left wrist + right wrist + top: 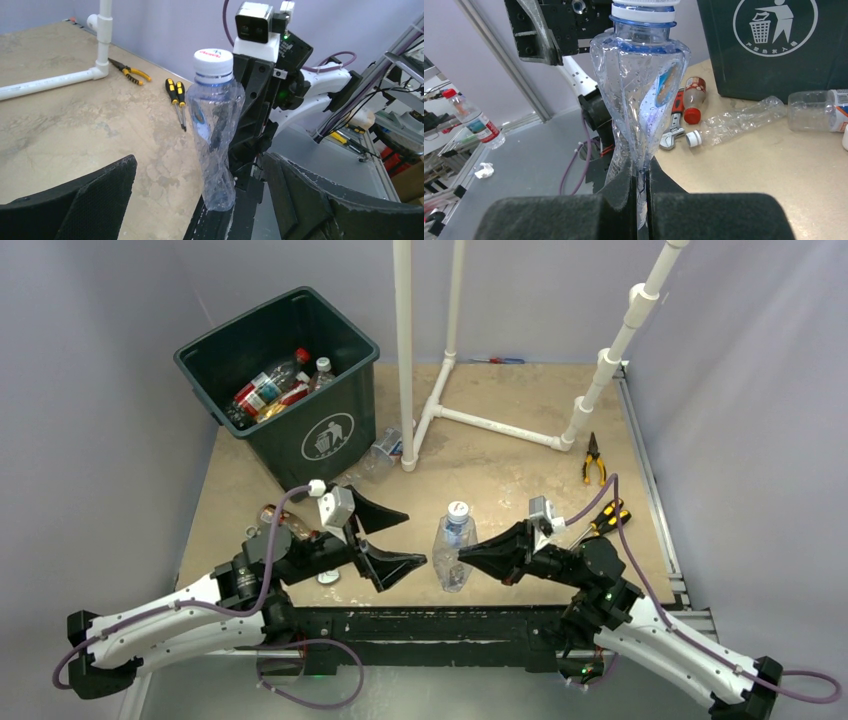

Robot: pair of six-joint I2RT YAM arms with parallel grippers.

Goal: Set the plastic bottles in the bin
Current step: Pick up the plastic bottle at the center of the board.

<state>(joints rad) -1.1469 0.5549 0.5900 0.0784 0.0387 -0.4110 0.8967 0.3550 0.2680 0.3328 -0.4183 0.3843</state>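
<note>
1. Tabletop [500, 480]: tan and worn. It carries all the items below.
2. Bin [290, 445]: dark green, square, with a white litter-person logo. It stands at the far left corner. Several plastic bottles [275, 388] with red and white caps lie inside.
3. White pipe frame [404, 350]: stands at far centre, to the right of the bin.
4. Left tool [412, 538]: jaws spread wide, nothing held. It sits near centre, just left of the upright bottle and not touching it.
5. Right tool [462, 553]: jaws clamped on a crushed clear bottle [455, 545], pinching its flattened lower body.
6. The held bottle stands upright at near centre, between the two tools. It has a white cap and a blue neck ring.
7. Loose bottles on the tabletop:
   - a clear bottle [385, 445] lies just beside the bin's right side;
   - a crushed clear bottle with a white cap [734, 120] lies in front of the bin;
   - a small red-capped bottle [694, 95] lies next to it.
8. Red-handled wrench [674, 125]: beside the red-capped bottle.
9. Yellow-handled pliers [594, 462]: right side.
10. Yellow-and-black screwdrivers [608, 517]: nearer than the pliers, close to the right arm.
</note>
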